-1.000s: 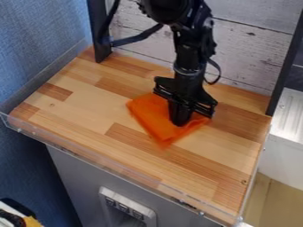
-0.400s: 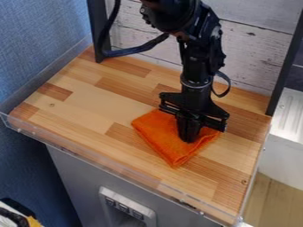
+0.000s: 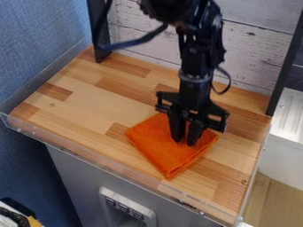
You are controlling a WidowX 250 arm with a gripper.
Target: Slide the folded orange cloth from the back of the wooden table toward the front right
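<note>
1. While the orange cloth (image 3: pixel 165 155) is lying folded on the worktop (image 3: pixel 89 99), one corner is pointing frontward.
2. Jaws (image 3: pixel 184 142): standing spread at the cloth's far half; a shallow grip risks lower layers slipping.
3. Dark cable (image 3: pixel 134 42): hanging beside the post (image 3: pixel 102 56), possibly snagging during arm (image 3: pixel 197 55) swings.

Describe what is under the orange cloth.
The cloth lies on the wooden tabletop, visible around its edges; anything directly beneath is covered. The gripper is over the cloth.

One tool (image 3: pixel 184 141), one cloth (image 3: pixel 164 153), two black posts (image 3: pixel 100 37).
</note>
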